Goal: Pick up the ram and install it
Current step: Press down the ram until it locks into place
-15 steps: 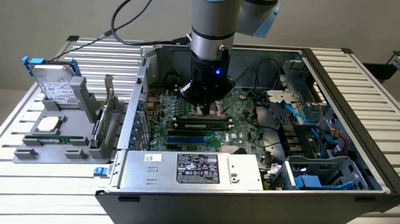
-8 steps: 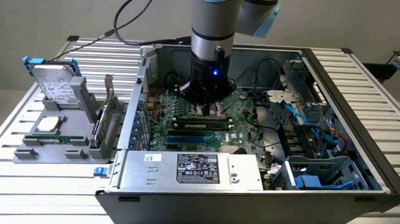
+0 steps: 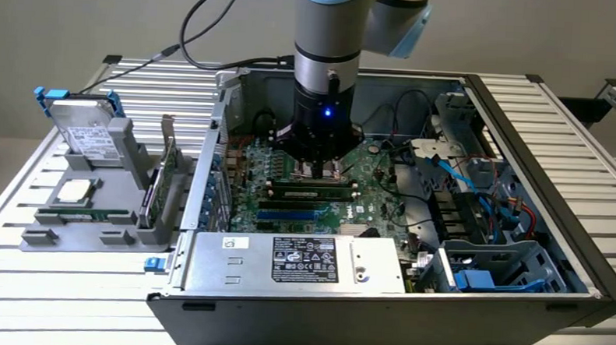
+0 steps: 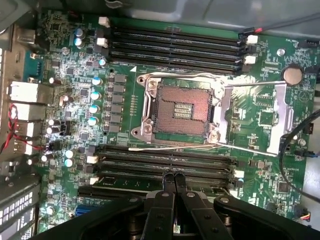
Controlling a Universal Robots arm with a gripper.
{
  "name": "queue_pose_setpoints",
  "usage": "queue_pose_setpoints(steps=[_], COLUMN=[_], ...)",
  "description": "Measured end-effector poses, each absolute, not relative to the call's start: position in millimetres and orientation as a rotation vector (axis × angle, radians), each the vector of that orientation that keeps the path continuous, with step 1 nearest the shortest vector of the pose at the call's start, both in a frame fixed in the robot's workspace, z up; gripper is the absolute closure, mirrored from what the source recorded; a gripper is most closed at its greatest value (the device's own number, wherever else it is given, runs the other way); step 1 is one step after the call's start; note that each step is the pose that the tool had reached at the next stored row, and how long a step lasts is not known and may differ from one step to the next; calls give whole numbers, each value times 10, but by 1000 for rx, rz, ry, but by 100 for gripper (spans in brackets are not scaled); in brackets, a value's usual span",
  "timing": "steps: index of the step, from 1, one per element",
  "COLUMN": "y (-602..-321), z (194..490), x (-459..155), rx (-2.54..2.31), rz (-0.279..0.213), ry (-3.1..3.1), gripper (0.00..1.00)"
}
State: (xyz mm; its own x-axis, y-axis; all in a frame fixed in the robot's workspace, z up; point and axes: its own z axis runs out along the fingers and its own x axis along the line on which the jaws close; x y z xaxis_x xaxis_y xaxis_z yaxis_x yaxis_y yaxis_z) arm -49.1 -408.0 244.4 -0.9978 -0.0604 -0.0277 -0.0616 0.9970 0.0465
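Note:
The ram, a narrow green stick with black chips, stands on edge in a motherboard slot inside the open computer case. It sits just in front of the empty processor socket. My gripper hangs straight down over the ram, its black fingers pressed together and shut, with nothing visibly between them. In the wrist view my gripper has its tips over the nearer bank of memory slots. I cannot tell whether the tips touch the ram's top edge.
A power supply spans the case front, with a drive cage and loose cables at the exterior view's right. Outside the case, on the left, a grey holder carries a hard drive, an expansion card and a square silver chip.

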Motion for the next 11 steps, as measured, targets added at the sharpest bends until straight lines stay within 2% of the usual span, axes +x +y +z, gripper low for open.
queue_pose_setpoints(steps=[11], y=[-4082], z=[2444], x=[-488], rx=[47], rz=[39], ry=[3135], gripper=[90])
